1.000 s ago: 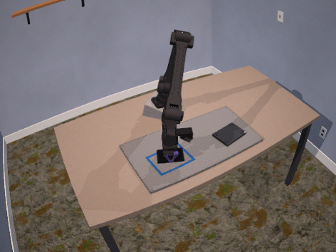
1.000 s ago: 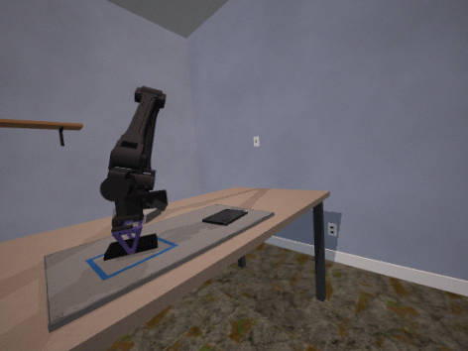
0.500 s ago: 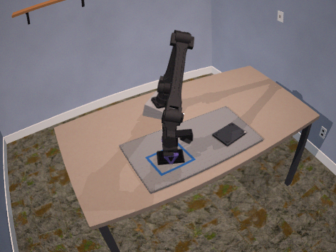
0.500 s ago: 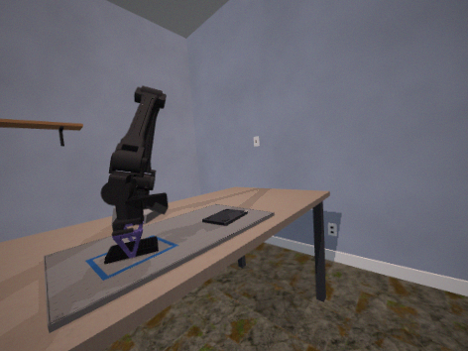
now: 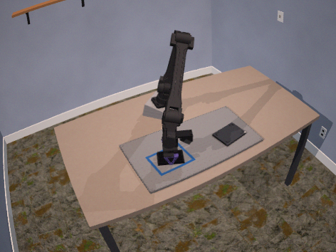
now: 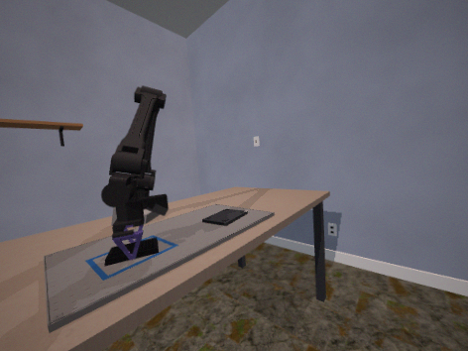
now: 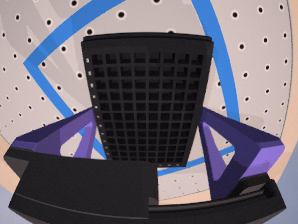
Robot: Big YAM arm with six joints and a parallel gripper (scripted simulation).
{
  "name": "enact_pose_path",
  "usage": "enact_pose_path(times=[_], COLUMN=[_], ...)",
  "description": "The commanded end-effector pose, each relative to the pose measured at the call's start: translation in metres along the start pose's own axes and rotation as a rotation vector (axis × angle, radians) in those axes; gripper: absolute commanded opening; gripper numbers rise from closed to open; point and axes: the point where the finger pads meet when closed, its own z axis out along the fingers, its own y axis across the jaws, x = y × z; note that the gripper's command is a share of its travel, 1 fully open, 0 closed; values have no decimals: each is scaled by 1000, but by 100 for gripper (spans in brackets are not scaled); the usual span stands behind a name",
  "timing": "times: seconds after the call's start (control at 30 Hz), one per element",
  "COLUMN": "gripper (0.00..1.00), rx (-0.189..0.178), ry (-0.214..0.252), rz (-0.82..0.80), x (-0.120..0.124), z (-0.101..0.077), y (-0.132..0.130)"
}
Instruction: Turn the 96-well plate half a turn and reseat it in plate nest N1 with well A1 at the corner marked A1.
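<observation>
The 96-well plate point(image 7: 148, 99) lay on the bench spot B1 point(image 5: 157, 169), inside the blue taped outline on the grey deck point(image 5: 142, 167), well apart from the dark plate nest N1 point(image 5: 229, 134) farther along the bench point(image 5: 89, 149). The gripper point(image 5: 171, 159) stood low over the plate with its purple fingers either side of it; its jaws were closed, no gap showing between either finger and the plate's long sides in the wrist view, so it still held the plate. The step in hand looked like the set-down at B1, the halfway stop for the half turn. The next move would seem to call for opening the jaws, lifting straight up clear of the plate, turning the wrist about the vertical, and coming down again to take the plate from the opposite heading before carrying it to N1. Whether the plate lay quite flat on the deck could not be judged, since the arm covered most of it in the top and exterior views. The cut-off corner could not be made out with any certainty in the wrist view, whose near edge was hidden by the gripper body. The A1 mark and the locators on the nest were too small to tell.
</observation>
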Motion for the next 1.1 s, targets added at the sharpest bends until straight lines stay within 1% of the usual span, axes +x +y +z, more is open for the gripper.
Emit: enact_pose_path(times=[0.0,0.63,0.67,0.7,0.77,0.83,0.9,0.93,0.97,1.07], gripper=[100,100,100,100,100,100,100,100,100,100], rx=[42,42,71,73,73,74,60,62,73,75], ry=[3,3,8,9,9,10,8,8,9,9], rz=[-6,-6,-4,-3,-3,-12,-7,-8,-13,-15], x=[0,0,0,3,3,2,3,3,2,1], z=[-11,-11,-25,-31,-31,-37,-38,-41,-47,-56], y=[-16,-16,-25,-27,-27,-27,-19,-20,-26,-27])
